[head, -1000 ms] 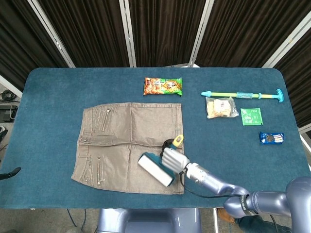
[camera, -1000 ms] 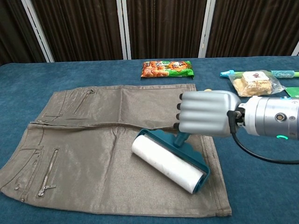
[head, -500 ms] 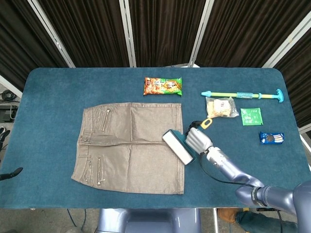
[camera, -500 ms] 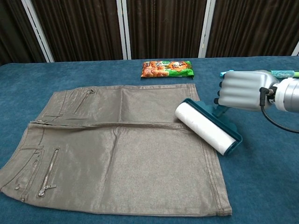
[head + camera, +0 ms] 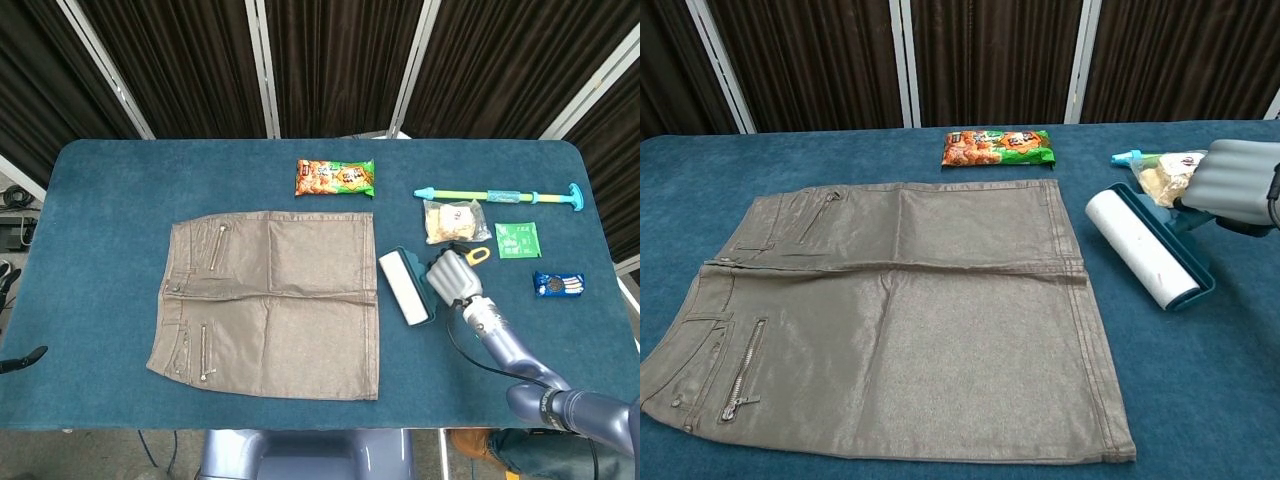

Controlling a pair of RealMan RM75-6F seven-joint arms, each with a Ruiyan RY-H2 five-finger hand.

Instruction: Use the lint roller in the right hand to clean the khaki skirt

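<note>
Two hands in frame: the right hand [image 5: 452,274] grips the lint roller [image 5: 405,288], its fingers closed around the handle.

Head view shows the whole table [image 5: 100,200], including a green packet [image 5: 517,240], a blue packet [image 5: 558,285] and the full blue-and-yellow stick [image 5: 500,195]; chest view cuts these off and shows only part of the hand at its right edge. The roller lies on the table just beside the right edge of the khaki skirt [image 5: 270,300], off the fabric. The skirt lies flat, well left of the hand. A snack bag [image 5: 335,178] lies beyond the skirt; a clear food bag [image 5: 455,220] sits just behind the hand. The left hand is only partly visible, at the left edge of the head view.
</note>
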